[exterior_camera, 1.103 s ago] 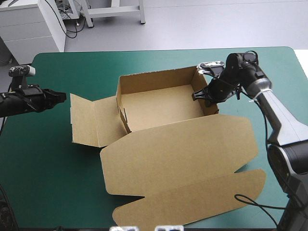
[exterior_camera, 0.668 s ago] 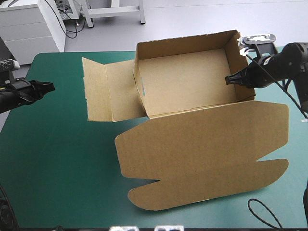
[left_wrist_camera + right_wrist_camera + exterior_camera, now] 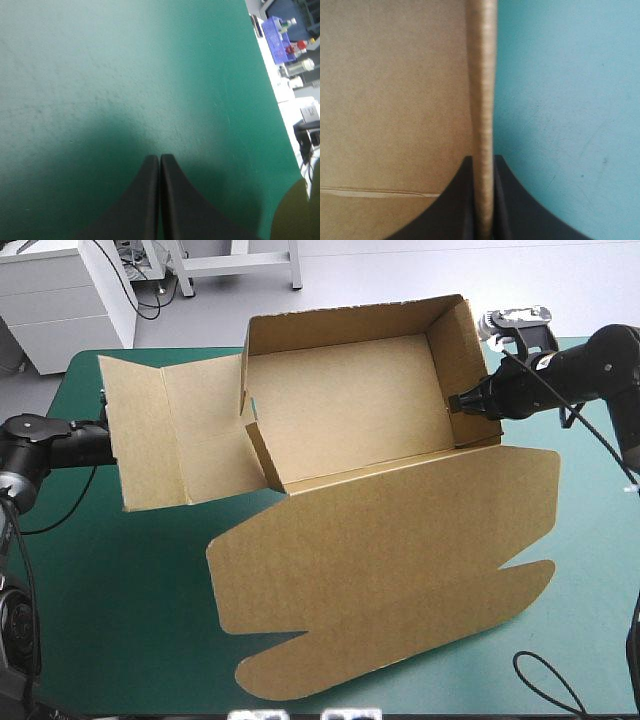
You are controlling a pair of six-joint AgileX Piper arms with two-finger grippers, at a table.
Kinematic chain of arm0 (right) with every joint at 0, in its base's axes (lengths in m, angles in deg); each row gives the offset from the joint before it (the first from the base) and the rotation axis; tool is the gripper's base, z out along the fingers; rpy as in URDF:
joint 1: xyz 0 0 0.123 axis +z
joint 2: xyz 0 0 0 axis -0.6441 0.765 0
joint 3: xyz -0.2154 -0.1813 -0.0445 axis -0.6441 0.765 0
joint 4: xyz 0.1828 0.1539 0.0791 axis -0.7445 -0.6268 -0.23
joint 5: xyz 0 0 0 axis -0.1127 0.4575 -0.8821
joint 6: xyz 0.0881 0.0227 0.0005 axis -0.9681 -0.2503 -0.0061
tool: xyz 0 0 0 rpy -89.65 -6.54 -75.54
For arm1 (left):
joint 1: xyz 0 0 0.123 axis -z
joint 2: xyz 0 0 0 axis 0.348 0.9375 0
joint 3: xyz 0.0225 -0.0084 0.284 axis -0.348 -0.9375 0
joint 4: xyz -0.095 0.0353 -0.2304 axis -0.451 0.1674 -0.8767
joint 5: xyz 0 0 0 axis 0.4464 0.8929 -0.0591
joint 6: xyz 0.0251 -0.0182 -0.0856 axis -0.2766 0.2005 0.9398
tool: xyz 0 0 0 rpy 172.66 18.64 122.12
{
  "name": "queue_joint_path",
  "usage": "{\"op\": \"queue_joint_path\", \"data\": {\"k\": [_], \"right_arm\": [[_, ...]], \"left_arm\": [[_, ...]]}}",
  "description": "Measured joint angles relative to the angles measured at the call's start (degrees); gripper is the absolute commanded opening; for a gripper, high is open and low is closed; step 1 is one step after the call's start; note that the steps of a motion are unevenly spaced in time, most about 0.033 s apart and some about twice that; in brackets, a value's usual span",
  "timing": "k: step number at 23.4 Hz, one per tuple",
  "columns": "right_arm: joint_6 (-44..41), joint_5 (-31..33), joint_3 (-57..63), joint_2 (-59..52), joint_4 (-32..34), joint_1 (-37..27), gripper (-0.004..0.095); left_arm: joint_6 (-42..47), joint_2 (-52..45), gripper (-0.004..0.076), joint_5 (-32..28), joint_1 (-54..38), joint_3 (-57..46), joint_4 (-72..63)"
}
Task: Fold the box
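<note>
- The right gripper (image 3: 482,161) has its black fingers pinching the thin, ribbed edge of the box's (image 3: 350,410) right wall, one inside and one outside.
- The box is matte brown board: an open rectangular tray over the table's far middle, with only its own plain floor showing inside.
- Its lid (image 3: 380,570) lies flat toward the near edge, with rounded corners and a notch.
- A creased side flap (image 3: 160,430) sticks out to the left.
- The left gripper (image 3: 159,159) is pressed together, holding nothing, above the grainy teal-green cover (image 3: 125,75).

Bright, even light; soft shadow on teal-green cover (image 3: 100,65) around left fingers (image 3: 144,202).
</note>
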Motion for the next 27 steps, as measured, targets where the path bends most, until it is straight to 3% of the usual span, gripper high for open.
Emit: {"op": "queue_joint_path", "data": {"k": [5,12,27], "right_arm": [[-0.1,-0.7,0.0,4.5,-0.6,0.0,-0.0015],[-0.9,-4.1,0.0,6.2,0.6,0.3,-0.0015],[-11.3,-5.0,0.0,8.2,18.9,12.2,-0.0015]], "left_arm": [[-0.5,0.0,-0.0008,2.1,3.8,0.0,0.6],[1.5,-3.9,-0.0008,-6.7,8.7,0.0,10.7],[5.9,-8.9,-0.0008,-13.5,13.2,0.0,8.4]]}}
